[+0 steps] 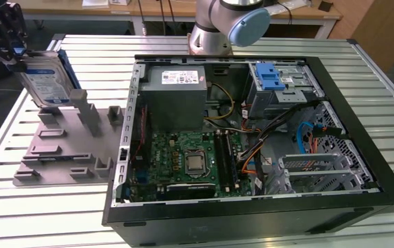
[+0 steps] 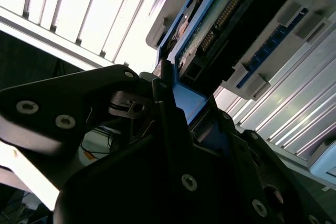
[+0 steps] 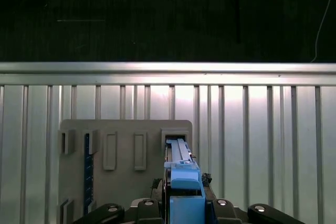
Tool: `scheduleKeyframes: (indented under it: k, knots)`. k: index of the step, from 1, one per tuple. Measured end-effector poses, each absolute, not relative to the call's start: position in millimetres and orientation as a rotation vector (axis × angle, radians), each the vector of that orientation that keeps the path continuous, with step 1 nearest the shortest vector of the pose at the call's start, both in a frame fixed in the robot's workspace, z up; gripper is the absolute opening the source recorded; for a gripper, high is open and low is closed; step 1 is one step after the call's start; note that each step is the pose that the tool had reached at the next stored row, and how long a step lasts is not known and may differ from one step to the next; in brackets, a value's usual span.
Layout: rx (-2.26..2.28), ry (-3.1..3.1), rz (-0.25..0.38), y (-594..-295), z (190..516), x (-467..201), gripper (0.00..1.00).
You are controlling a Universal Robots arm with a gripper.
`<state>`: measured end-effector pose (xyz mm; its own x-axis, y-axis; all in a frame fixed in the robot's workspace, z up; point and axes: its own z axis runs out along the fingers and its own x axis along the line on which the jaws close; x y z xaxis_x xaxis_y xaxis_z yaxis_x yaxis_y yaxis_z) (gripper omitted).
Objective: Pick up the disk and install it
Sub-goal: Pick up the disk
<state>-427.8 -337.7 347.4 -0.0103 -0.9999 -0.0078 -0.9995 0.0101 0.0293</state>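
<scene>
Disk (image 1: 45, 85) pick-up is the step in hand. My fingers (image 2: 167, 114) are closed on the upper end of the disk, pinching its blue carrier from both faces. It hangs upright straight below them. I cannot tell whether its lower edge sits in its holder or has just cleared it. As I judge it, the install has not begun. Getting free calls for a straight pull along the slot, with the disk kept upright so the carrier does not bind on the holder walls.

Under everything runs the slatted metal counter (image 1: 45, 217). Well off to the side of my fingers lies the open computer case (image 1: 252, 222), the largest container here. Inside it are the grey power supply (image 1: 172, 98), the green motherboard (image 1: 183, 155), loose cable bundles, and, farthest from my fingers, the metal drive cage (image 1: 279, 88) with its blue latch. I cannot see whether that cage already holds anything.

Directly beneath my fingers is the grey holder plate (image 1: 52, 155) with its rows of upright slots. The disk's lower end is at one of them. In the first wrist view the other slots look bare, apart from a thin dark-blue strip (image 3: 87, 166) on edge, off to one side of my fingers.
</scene>
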Motion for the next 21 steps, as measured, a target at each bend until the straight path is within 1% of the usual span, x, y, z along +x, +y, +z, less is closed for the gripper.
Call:
scheduleKeyframes:
  k: [21]
  knots:
    - [2.199, -2.222, -0.041, -338, 367, -428, 0.36]
